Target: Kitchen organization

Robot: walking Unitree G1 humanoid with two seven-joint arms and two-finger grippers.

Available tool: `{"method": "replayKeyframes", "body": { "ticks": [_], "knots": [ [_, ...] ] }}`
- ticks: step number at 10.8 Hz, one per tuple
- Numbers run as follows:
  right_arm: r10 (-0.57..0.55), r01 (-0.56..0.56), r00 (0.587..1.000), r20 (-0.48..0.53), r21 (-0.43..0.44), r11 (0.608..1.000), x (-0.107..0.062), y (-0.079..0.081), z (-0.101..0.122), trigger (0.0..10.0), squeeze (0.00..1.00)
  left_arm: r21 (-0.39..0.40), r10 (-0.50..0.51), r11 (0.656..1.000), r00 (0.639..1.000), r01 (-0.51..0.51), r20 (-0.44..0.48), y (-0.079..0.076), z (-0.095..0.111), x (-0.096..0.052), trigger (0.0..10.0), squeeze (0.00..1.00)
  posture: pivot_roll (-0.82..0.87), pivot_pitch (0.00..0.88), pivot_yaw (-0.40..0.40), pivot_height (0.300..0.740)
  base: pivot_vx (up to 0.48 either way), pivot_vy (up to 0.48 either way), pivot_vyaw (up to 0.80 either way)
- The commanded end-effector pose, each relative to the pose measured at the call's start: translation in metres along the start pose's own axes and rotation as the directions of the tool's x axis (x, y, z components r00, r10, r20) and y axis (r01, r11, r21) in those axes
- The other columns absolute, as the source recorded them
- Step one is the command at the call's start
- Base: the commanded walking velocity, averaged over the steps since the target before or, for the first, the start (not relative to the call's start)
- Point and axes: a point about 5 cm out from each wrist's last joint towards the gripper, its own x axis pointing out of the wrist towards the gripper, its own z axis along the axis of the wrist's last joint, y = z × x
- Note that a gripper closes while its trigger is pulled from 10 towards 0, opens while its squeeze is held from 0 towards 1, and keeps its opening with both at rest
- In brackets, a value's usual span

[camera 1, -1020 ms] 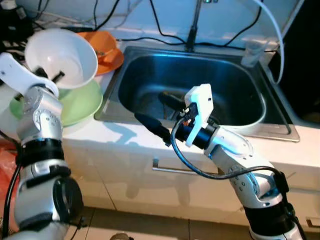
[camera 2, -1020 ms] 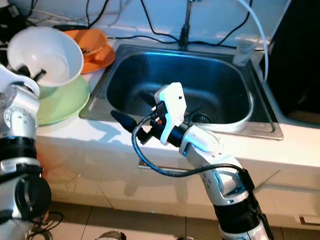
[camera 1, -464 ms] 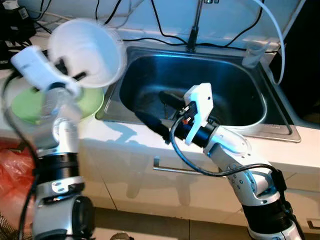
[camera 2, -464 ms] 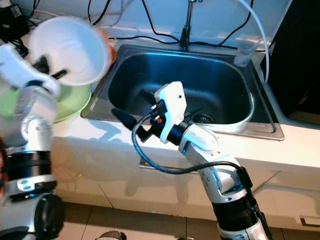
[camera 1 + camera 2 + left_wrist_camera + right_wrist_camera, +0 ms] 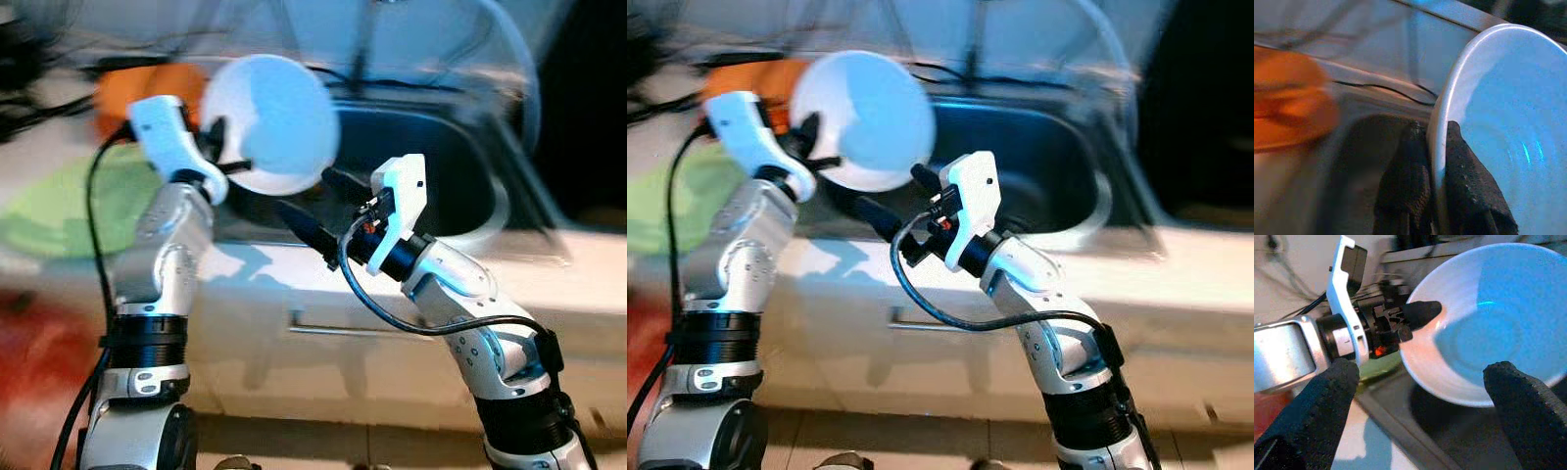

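Pale kitchen counter (image 5: 294,284) with a steel sink (image 5: 441,186) set in, blurred. White bowl (image 5: 271,122) held tilted above the sink's left edge, rim clamped between the left gripper (image 5: 1436,171) fingers. Right gripper (image 5: 315,206) just right of it, fingers (image 5: 1520,401) spread wide. Green plate (image 5: 59,206) and orange dish (image 5: 137,88) far left.

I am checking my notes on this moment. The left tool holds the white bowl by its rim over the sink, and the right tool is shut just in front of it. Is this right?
Not quite: the right tool is open, not shut. The right wrist view shows its two black fingers spread wide apart, with the white bowl between and beyond them. The rest stands: the left tool pinches the bowl's rim over the sink.
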Motion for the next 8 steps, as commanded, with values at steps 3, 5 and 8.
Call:
{"method": "replayKeyframes", "body": {
  "ticks": [3, 5, 8],
  "knots": [
    [-0.051, 0.052, 0.998, 0.034, -0.028, 0.998, -0.003, -0.005, 0.008, 10.0, 0.00, 0.013, -0.039, 0.999, 0.999, 0.039, -0.009, -0.003, -0.004, 0.001, 0.0, 0.00, 0.05, 0.037, 0.015, 0.740, 0.000, 0.000, -0.52],
    [-0.066, 0.068, 0.997, 0.036, -0.036, 0.997, -0.003, -0.007, 0.008, 10.0, 0.00, 0.007, -0.026, 1.000, 0.999, 0.026, -0.025, -0.001, -0.009, 0.002, 0.0, 0.00, 0.05, 0.039, 0.015, 0.740, 0.000, 0.000, 0.00],
    [-0.155, 0.158, 0.986, 0.057, -0.046, 0.986, -0.005, -0.015, 0.012, 10.0, 0.00, -0.002, -0.006, 1.000, 0.997, 0.006, -0.071, 0.005, -0.022, 0.007, 0.0, 0.00, 0.04, 0.044, 0.024, 0.740, 0.000, 0.000, 0.00]
  ]
}}
